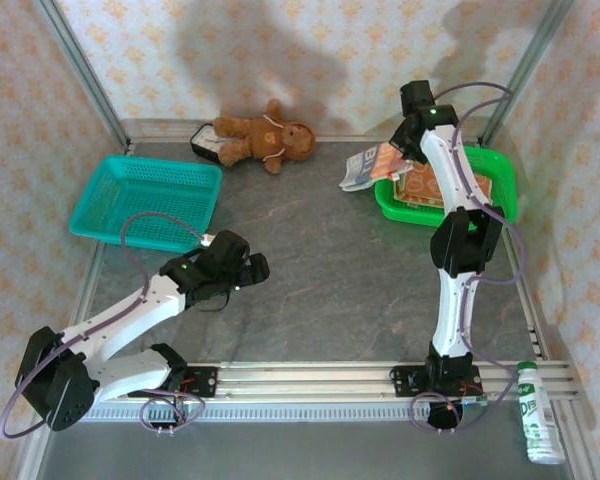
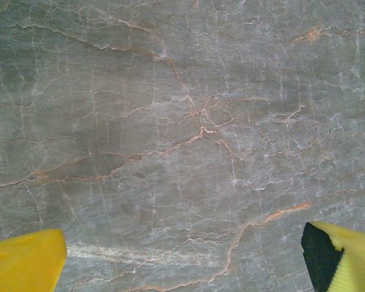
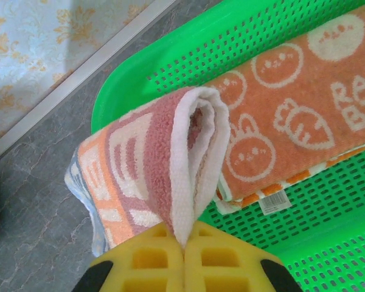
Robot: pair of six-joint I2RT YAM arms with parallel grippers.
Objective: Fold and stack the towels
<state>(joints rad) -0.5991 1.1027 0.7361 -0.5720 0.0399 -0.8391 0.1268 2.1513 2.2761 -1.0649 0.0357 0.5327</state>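
Top view: the right claw [image 1: 408, 152] is half hidden under its own wrist, so its jaws are unreadable here. The lettered towel [image 1: 365, 166] hangs just left of it over the green basket [image 1: 502, 175] rim, its lettering in view. Grey marbled table [image 1: 350, 270], patterned walls [image 1: 280, 50]. The teal basket [image 1: 145, 200] lies beyond the left claw [image 1: 255, 268].

Left wrist view: the left claw's yellow fingertips [image 2: 24, 264] are spread wide and cropped at the bottom corners, with bare marble ahead.

Right wrist view: the right claw's pads are pressed together, pinching a fold of the lettered towel. The orange cartoon towel [image 3: 292, 121] lies flat in the green basket to the claw's right, its edge out of frame.
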